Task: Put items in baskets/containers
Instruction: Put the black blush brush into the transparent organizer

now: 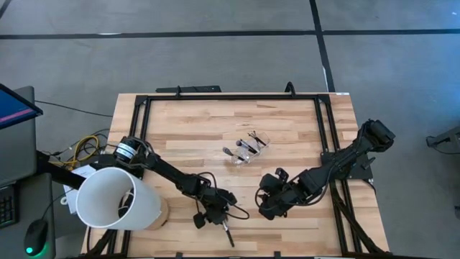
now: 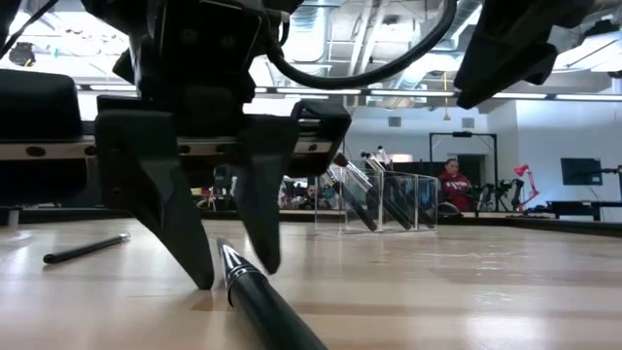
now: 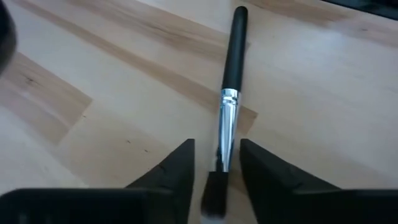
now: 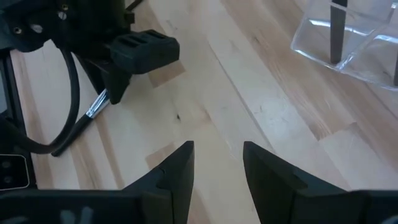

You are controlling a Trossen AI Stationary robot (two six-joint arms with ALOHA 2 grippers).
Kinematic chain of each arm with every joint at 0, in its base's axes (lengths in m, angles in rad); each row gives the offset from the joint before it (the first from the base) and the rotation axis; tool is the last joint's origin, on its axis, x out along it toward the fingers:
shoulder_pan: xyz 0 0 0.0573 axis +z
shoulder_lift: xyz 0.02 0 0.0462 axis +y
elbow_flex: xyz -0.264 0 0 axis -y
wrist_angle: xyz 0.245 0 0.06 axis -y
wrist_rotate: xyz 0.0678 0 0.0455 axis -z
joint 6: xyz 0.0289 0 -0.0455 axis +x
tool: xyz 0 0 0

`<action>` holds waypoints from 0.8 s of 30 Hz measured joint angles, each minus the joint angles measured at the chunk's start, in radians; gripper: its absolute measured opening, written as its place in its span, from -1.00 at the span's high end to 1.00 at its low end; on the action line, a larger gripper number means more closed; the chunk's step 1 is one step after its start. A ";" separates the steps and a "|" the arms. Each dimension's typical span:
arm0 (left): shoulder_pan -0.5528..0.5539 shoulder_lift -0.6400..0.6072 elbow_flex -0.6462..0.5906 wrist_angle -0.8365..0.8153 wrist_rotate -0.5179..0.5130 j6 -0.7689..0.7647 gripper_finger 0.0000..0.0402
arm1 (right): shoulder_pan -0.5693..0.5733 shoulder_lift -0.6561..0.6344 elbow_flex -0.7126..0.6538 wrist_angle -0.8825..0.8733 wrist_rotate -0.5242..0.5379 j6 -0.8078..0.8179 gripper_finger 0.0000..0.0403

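Observation:
A black-handled brush (image 3: 233,56) with a silver ferrule lies flat on the wood near the table's near edge (image 1: 227,234). My left gripper (image 3: 217,177) is open and points down over it, one finger on each side of the ferrule and bristle end, with gaps on both sides. In the low view the fingertips (image 2: 199,272) reach table level beside the brush (image 2: 267,306). The clear container (image 1: 246,149) stands mid-table with several brushes leaning in it (image 2: 384,194). Another brush (image 2: 86,249) lies on the table farther left. My right gripper (image 4: 214,174) is open and holds nothing, to the right of the left one (image 1: 269,203).
A large white cylinder (image 1: 115,198) sits beside the left arm's base at the near left corner. A black frame (image 1: 230,96) borders the tabletop. Bare wood lies between the grippers and the container. A person in red (image 2: 452,180) sits in the room beyond the table.

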 joint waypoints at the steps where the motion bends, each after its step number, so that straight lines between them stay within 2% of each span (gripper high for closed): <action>1: 0.000 0.000 0.000 -0.001 0.000 -0.005 0.44 | 0.000 0.000 0.000 0.000 0.001 0.000 0.36; 12: 0.004 -0.001 0.000 0.000 -0.034 -0.001 0.89 | 0.000 0.000 0.000 0.020 0.002 0.000 0.36; 19: 0.028 -0.023 0.000 -0.074 -0.077 0.049 0.83 | 0.012 0.001 0.000 0.092 -0.017 0.000 0.36; 24: 0.089 -0.117 -0.006 -0.184 -0.137 0.052 0.89 | 0.031 0.009 0.000 0.133 -0.041 0.012 0.36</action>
